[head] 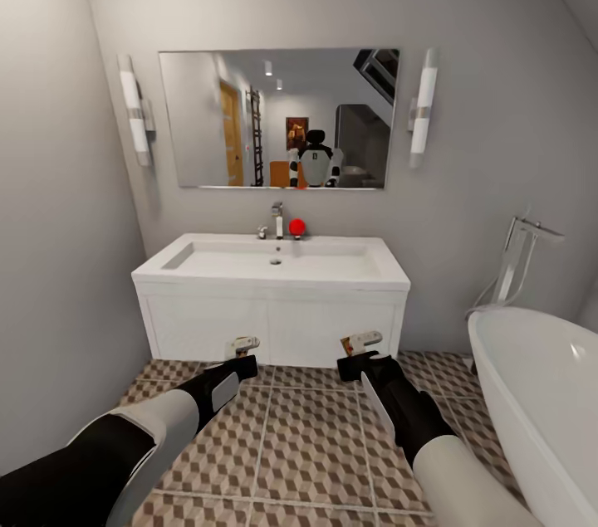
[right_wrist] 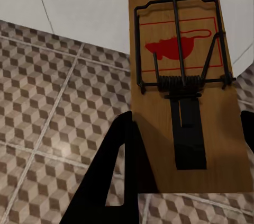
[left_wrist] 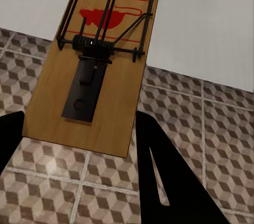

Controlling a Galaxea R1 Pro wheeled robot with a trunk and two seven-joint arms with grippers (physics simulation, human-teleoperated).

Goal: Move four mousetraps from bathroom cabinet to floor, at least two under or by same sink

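**Inspector A:** What is being carried, and by which arm?

**Inspector B:** One mousetrap [left_wrist: 92, 60] is being held clamped between the fingers of the left gripper [head: 241, 354]. A second mousetrap [right_wrist: 182, 83] is being gripped the same way by the right gripper [head: 359, 353]. Both are being held out above the bathroom floor [head: 307, 444], just in front of the white sink unit [head: 270, 319].

**Inspector A:** Which step is being carried out?

**Inspector B:** It is judged that the placing step is being approached: two traps are being brought to the sink [head: 274, 257], neither yet set down.

**Inspector A:** What is being called for next?

**Inspector B:** A lowering of both arms is being called for, so that each trap is laid flat on the tiles, beside or under the sink unit, before the fingers are parted.
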